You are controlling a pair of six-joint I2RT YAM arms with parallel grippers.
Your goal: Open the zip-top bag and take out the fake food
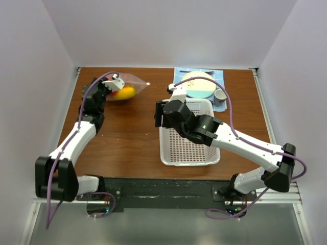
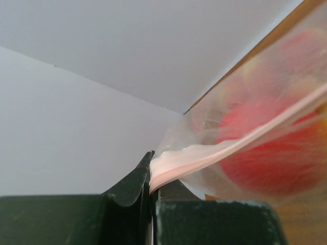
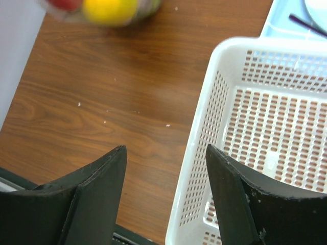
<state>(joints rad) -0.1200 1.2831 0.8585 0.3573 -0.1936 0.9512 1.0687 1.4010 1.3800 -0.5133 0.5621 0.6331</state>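
Observation:
The clear zip-top bag [image 1: 129,84] is held up over the back left of the table with fake food inside: a yellow lemon [image 1: 124,93] and a red piece [image 1: 112,94]. My left gripper [image 1: 115,81] is shut on the bag's pink zip strip [image 2: 204,158]; the red fruit [image 2: 271,148] shows blurred through the plastic. My right gripper [image 1: 162,113] is open and empty above the left rim of the white basket [image 1: 189,153], its fingers [image 3: 102,178] straddling the basket's wall [image 3: 204,153]. The lemon [image 3: 110,10] shows at the top of the right wrist view.
A blue mat [image 1: 219,104] at the back right carries a plate [image 1: 199,84], a cup [image 1: 220,95] and dark cutlery [image 1: 196,72]. White walls enclose the table on three sides. Bare wood lies between the bag and the basket.

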